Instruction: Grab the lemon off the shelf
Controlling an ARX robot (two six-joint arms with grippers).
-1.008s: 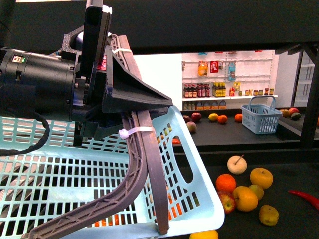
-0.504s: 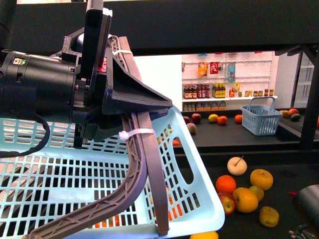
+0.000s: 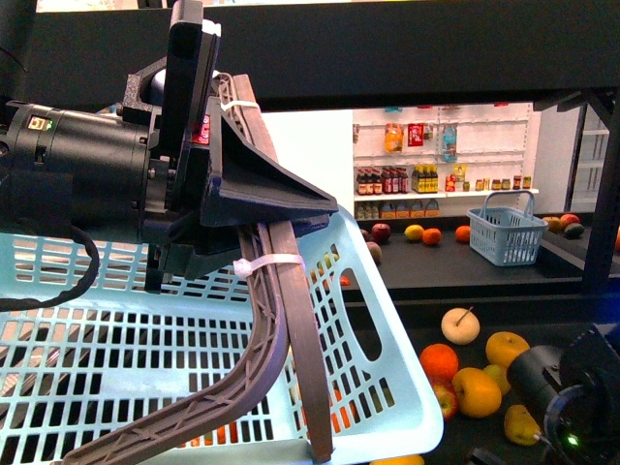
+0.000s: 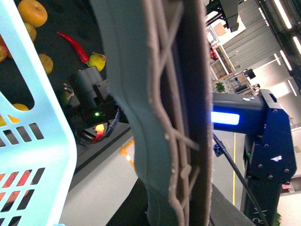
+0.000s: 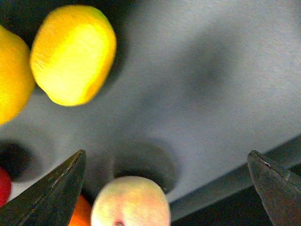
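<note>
Left arm (image 3: pixel 77 179): I see a fat black cylindrical housing, a small green-lit label (image 3: pixel 39 123), a red marking (image 3: pixel 201 126) by the flat black wrist plate, and a black cable (image 3: pixel 68 291) looped underneath. Its fingers (image 3: pixel 295 329) are grey-brown with a ribbed lattice and white zip ties (image 3: pixel 266 262). Right arm (image 3: pixel 557 387): black and rounded, with a green light (image 3: pixel 572 441). Its fingertips (image 5: pixel 51 193) are dark pointed wedges.

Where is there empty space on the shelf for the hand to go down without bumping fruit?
Bare grey shelf lies between the lemon and one fingertip of the open right hand. Near the other fingertip it is crowded: a pale fruit and an orange fruit bunch together.
</note>
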